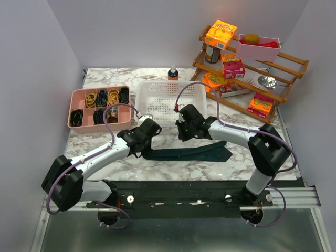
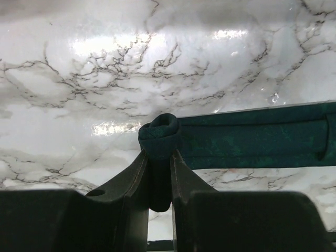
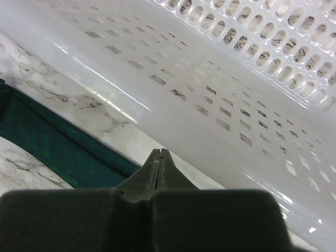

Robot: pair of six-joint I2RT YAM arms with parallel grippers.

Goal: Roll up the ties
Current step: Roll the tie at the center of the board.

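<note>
The dark teal-navy tie (image 1: 189,154) lies flat on the marble table, its pointed wide end at the right. My left gripper (image 1: 143,144) is shut on the tie's narrow end, which is curled into a small roll (image 2: 159,137) between the jaws (image 2: 159,157); the rest of the tie (image 2: 252,142) stretches to the right. My right gripper (image 1: 184,131) is shut and empty, just above the table between the tie (image 3: 47,147) and the white basket's near wall (image 3: 210,89); its jaws (image 3: 160,153) are pressed together.
The white basket (image 1: 170,97) stands behind the tie. A pink divided tray (image 1: 100,106) with rolled items sits at the back left. A small bottle (image 1: 172,72) stands behind the basket. A wooden rack (image 1: 247,68) with boxes is at the back right.
</note>
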